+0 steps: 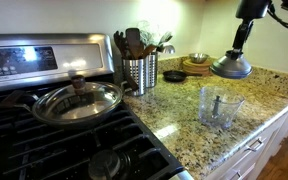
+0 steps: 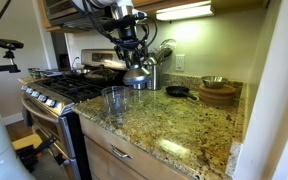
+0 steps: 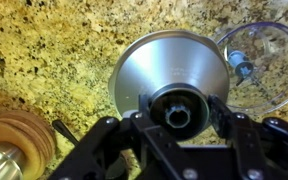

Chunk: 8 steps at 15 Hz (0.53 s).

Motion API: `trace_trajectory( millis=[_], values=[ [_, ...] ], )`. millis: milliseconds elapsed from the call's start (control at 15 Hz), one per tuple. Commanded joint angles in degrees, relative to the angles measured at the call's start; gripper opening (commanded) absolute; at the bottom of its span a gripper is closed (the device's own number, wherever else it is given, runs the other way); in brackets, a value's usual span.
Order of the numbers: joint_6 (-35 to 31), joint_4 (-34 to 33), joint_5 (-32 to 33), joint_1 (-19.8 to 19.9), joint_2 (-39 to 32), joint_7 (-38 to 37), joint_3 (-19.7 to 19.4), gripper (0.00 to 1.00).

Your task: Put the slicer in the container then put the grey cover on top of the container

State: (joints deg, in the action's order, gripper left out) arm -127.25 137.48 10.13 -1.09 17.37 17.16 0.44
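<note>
The grey cover (image 3: pixel 174 65) is a flared cone with a dark knob on top. My gripper (image 3: pixel 176 108) is shut on that knob. In both exterior views the cover (image 1: pixel 231 68) (image 2: pixel 136 76) hangs under the gripper (image 1: pixel 237 50) (image 2: pixel 133 60), well clear of the granite counter. The container (image 1: pixel 219 106) (image 2: pixel 114 100), a small clear cup, stands upright near the counter's front edge, apart from the cover. In the wrist view the container (image 3: pixel 269 70) lies to the right of the cover, with the slicer (image 3: pixel 242 66), a small blue-and-clear part, inside it.
A perforated steel utensil holder (image 1: pixel 139 72) full of utensils stands beside the stove. A pan with a glass lid (image 1: pixel 79 100) sits on the burners. A small black skillet (image 1: pixel 174 76) and wooden bowls (image 1: pixel 197 66) stand at the back of the counter.
</note>
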Motion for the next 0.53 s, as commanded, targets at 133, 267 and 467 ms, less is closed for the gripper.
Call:
trace_trajectory(
  millis=[133,267,467],
  values=[
    [2.1,2.9,-1.0,-3.7,3.5,4.6,0.6,0.35],
    [2.0,3.6,-1.5,-4.8,3.5,6.4,0.6,0.35],
    [1.9,4.7,-2.3,-6.0,3.8,9.2,0.3,0.35]
  ],
)
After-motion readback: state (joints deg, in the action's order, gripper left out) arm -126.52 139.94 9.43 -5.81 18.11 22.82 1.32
